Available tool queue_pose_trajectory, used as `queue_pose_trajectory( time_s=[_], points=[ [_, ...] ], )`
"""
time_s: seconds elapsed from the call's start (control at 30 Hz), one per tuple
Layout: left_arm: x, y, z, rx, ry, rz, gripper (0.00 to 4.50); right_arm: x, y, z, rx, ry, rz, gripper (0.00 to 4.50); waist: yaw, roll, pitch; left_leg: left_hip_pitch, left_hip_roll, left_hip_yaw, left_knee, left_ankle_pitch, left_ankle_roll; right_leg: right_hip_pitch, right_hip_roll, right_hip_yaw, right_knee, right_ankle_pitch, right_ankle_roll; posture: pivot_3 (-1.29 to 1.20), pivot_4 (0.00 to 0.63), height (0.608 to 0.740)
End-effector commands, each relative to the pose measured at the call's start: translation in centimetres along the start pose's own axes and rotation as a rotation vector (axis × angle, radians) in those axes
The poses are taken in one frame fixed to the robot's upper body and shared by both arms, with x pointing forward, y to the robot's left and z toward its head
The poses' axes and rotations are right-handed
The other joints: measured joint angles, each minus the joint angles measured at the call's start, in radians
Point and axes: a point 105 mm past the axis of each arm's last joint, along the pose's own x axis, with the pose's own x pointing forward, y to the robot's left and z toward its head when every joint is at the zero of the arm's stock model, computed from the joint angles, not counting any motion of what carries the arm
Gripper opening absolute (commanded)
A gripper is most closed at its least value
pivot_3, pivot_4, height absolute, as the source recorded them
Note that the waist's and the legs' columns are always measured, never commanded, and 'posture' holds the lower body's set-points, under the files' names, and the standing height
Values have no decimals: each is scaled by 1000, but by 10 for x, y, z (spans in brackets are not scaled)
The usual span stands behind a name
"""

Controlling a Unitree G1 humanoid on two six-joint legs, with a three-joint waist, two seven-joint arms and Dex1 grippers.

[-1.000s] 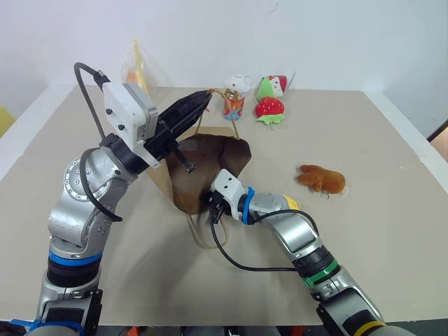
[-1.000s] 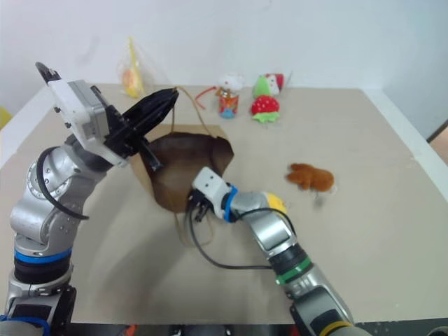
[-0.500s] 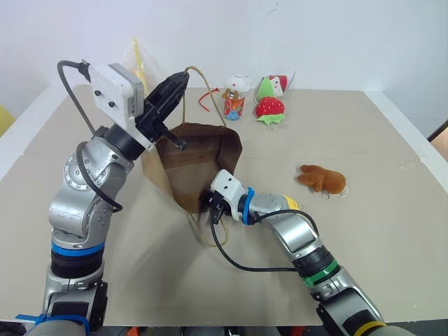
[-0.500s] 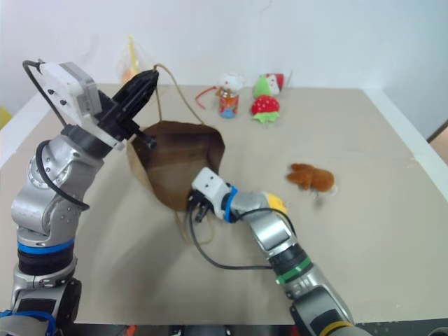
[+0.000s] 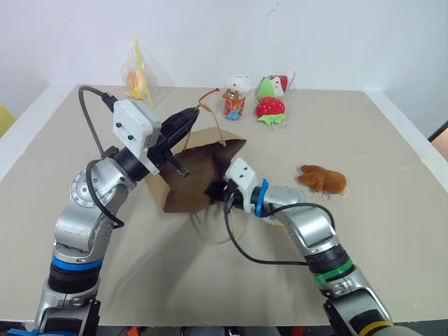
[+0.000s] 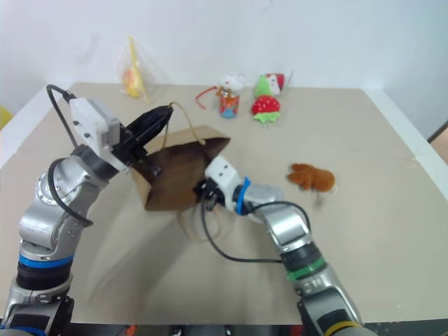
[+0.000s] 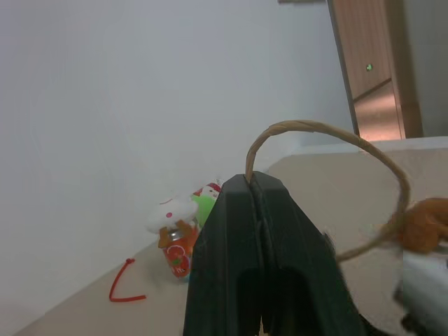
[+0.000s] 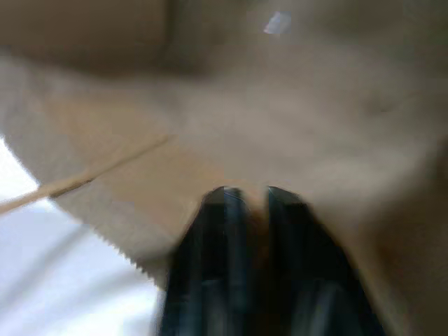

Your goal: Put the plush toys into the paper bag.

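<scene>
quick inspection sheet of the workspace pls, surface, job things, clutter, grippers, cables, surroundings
surface: beige table, flat.
job's things: paper bag raised by one handle; brown plush toy lying on the table to its right, outside it.
clutter: strawberry plush, small figure, wrapped toy, red tie, all along the far edge.
grippers: left gripper shut on the handle; right gripper at the bag's mouth, fingers slightly apart.
cables: black cable looping under the right arm.
surroundings: white wall.
</scene>
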Motion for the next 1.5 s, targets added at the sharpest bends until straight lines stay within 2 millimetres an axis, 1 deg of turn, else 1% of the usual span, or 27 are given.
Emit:
queue_pose_trajectory(
  time_s=[0.03,0.07,0.1,0.13,0.17,0.23,0.27,0.37,0.43,0.5,0.6,0.7,0.8,0.93,0.97,1.0,1.03,1.1,1.13,1.17,1.2,1.23,1.3,1.37,1.43,1.5],
  points=[
    [-2,-5,10,43,-34,-20,0,-30,4,30,-74,-67,81,2221,0,0,0,0,0,0,0,0,0,0,0,0,0,0,0,0,150,740],
    [-3,-5,9,43,-32,-22,0,-38,5,32,-87,-62,101,2407,0,0,0,0,0,0,-1,0,0,0,0,0,0,0,0,0,150,740],
    [-3,-6,9,43,-31,-24,0,-45,6,34,-94,-57,117,3028,0,0,0,0,0,0,-1,0,0,0,0,0,0,0,0,0,150,740],
    [-3,-7,8,43,-30,-27,0,-53,7,34,-100,-42,139,3155,1,0,0,0,0,0,-1,0,0,0,-1,0,-1,0,0,0,150,740],
    [-4,-8,7,43,-28,-31,0,-60,8,34,-104,-27,157,3617,0,0,0,0,0,0,-1,0,0,0,-1,0,-1,0,0,0,150,740],
    [-4,-9,6,41,-24,-39,0,-76,5,35,-113,2,176,4238,1,0,0,0,-1,0,-1,0,0,0,0,0,-1,0,0,0,150,740],
    [-5,-10,4,40,-21,-42,0,-84,2,35,-117,23,181,4399,0,0,0,0,-1,0,-1,0,0,0,0,0,-1,-1,0,0,150,740],
    [-5,-12,2,35,-17,-51,0,-108,-17,30,-129,95,141,4399,1,0,0,0,-2,0,-1,0,0,0,0,0,-1,-1,0,0,150,740],
    [-5,-13,2,33,-17,-55,0,-118,-27,18,-145,157,108,4399,1,0,0,1,-2,-1,-1,0,0,0,0,0,-1,-1,-1,0,150,740],
    [-5,-14,2,32,-17,-58,0,-125,-30,4,-138,206,100,4399,1,0,0,0,-2,-1,-1,0,0,0,0,0,-1,-1,-1,0,150,740],
    [-5,-16,2,31,-17,-62,0,-127,-31,-12,-119,235,88,4399,-1,0,0,0,-2,0,-1,0,0,0,0,0,-1,-1,-1,0,150,740],
    [-5,-16,2,34,-16,-64,0,-125,-29,-34,-94,273,83,4399,0,0,0,1,-2,0,-1,0,0,0,0,0,-1,-1,-1,0,150,740],
    [-5,-16,2,38,-15,-65,0,-122,-25,-47,-68,282,85,4399,1,0,0,1,-2,-1,-1,0,0,0,0,-1,-1,-1,-1,0,150,740],
    [-5,-15,3,39,-13,-64,0,-122,-24,-51,-90,281,93,3362,0,0,0,1,-2,0,-1,0,0,0,0,0,-1,-1,0,0,150,740],
    [-5,-15,3,36,-13,-63,0,-122,-24,-51,-94,280,94,2724,0,0,0,1,-2,0,-1,0,0,0,0,0,-1,-1,0,0,150,740],
    [-5,-15,3,34,-13,-63,0,-123,-23,-52,-106,282,101,2352,0,0,0,1,-2,0,-1,0,0,0,0,0,-1,-1,0,0,150,740],
    [-5,-15,3,33,-13,-62,0,-123,-23,-52,-113,284,104,1868,0,0,0,1,-3,0,-1,0,0,0,0,0,-1,-1,0,0,150,740],
    [-5,-15,3,31,-12,-62,0,-124,-24,-51,-128,284,101,1051,0,0,0,1,-3,-1,-1,0,0,0,0,0,-1,-1,0,0,150,740],
    [-5,-15,2,30,-11,-62,0,-125,-25,-50,-134,283,98,555,0,0,0,1,-3,-1,-1,0,0,0,0,0,-1,-1,0,0,150,740],
    [-5,-15,2,30,-10,-62,0,-125,-25,-50,-139,282,97,237,0,0,0,1,-2,-1,-1,0,0,0,0,0,-1,-1,0,0,150,740],
    [-5,-15,2,29,-10,-63,0,-125,-26,-45,-143,268,95,98,0,0,0,1,-2,0,-1,0,0,0,0,0,-1,-1,0,0,150,740],
    [-5,-15,2,28,-9,-63,0,-125,-28,-41,-142,250,88,98,0,0,0,1,-2,-1,-1,0,0,0,0,0,-1,-1,0,0,150,740],
    [-4,-15,1,26,-8,-63,0,-124,-31,-22,-141,188,78,98,0,0,0,1,-2,0,0,0,0,0,0,0,-1,-1,0,0,150,740],
    [-4,-14,0,23,-6,-60,0,-121,-37,1,-132,110,60,98,-1,0,1,1,-2,0,0,0,0,0,0,0,-1,0,0,0,150,740],
    [-4,-14,0,20,-4,-56,0,-117,-37,26,-108,30,64,98,-1,0,1,2,-2,0,0,0,0,0,1,0,-1,0,0,0,150,740],
    [-3,-14,0,20,-4,-56,0,-112,-28,47,-70,-36,116,98,0,0,1,2,-2,0,0,0,0,0,1,0,0,0,0,0,150,740]
  ],
)
